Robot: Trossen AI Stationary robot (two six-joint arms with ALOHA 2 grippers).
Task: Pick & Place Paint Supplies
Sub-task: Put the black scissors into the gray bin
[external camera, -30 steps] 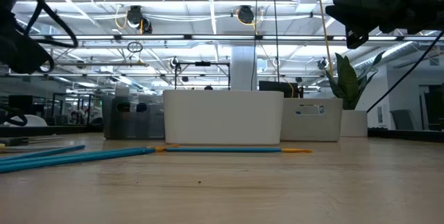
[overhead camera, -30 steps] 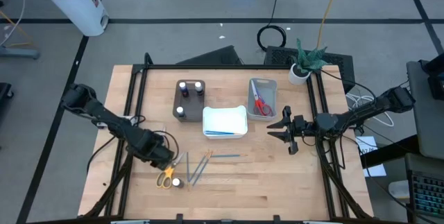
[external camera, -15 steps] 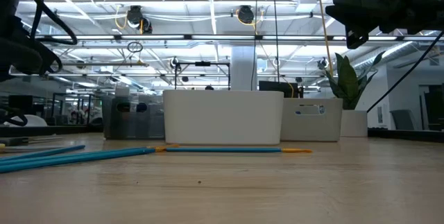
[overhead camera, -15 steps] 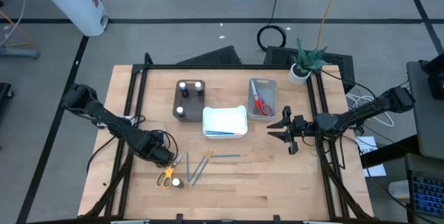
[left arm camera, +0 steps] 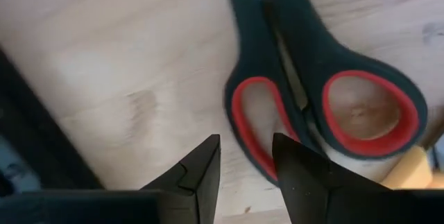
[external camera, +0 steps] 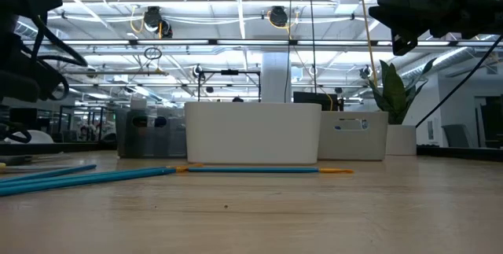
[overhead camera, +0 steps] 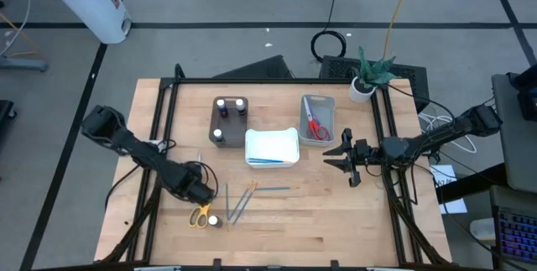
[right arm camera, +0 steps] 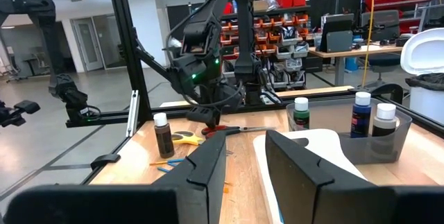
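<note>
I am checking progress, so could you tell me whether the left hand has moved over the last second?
Yes. In the high view the left hand has shifted slightly toward the yellow-handled scissors.

Teal brushes (external camera: pixel 86 177) lie before a white tray (external camera: pixel 252 133); bottles behind possibly.

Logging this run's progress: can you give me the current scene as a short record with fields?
left tool: open, low beside black-and-red scissors
right tool: open, hovering right of white tray
loose on table: blue brushes, yellow scissors, loose bottle
brown tray: paint bottles
grey tray: red scissors
</note>
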